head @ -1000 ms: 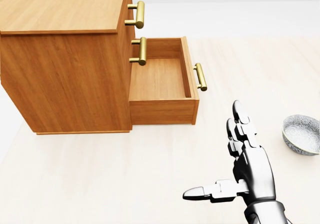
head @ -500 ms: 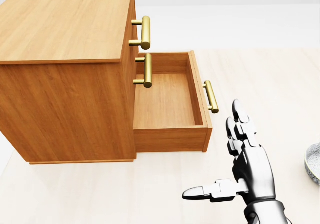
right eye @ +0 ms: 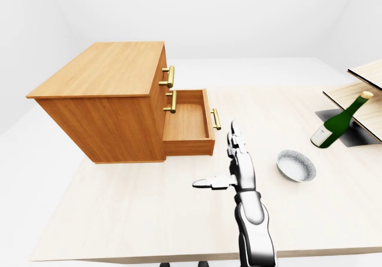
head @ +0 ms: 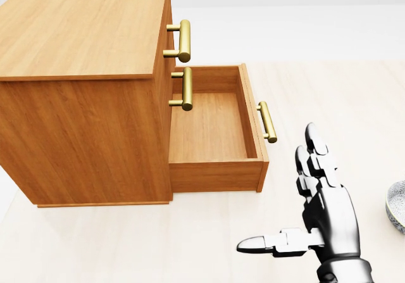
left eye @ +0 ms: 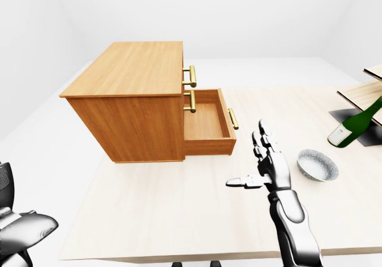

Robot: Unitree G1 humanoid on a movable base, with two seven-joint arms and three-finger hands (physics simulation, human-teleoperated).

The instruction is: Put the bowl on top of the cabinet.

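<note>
The right hand (head: pixel 316 213) has crept a little upward and to the right in the head view over the last half second, while the cabinet has stopped sliding across the picture, so the camera has settled and only the arm is moving now. Its fingers stand straight up and the thumb juts out to the left, spread wide with nothing in it. To my eye that drift is the start of a reach toward the bowl, though the hand is not yet near enough to take it.

The bowl (left eye: pixel 317 163) sits on the table (left eye: pixel 179 213) just right of the hand in the left-eye view, centre right of the frame, upright and apart from the fingers. In the head view only its rim peeks in at the right edge.

Further out, the left hand (left eye: pixel 24 231) shows at the lower left corner of the left-eye view; how its fingers are set I cannot tell.

Counting: one bowl, one cabinet (left eye: pixel 131 103) in the upper left, its top bare. One drawer (left eye: pixel 206 123) is pulled out, empty. Three brass handles (head: pixel 182 40) show. One green bottle (right eye: pixel 337 123) leans against a shelf at the right edge.
</note>
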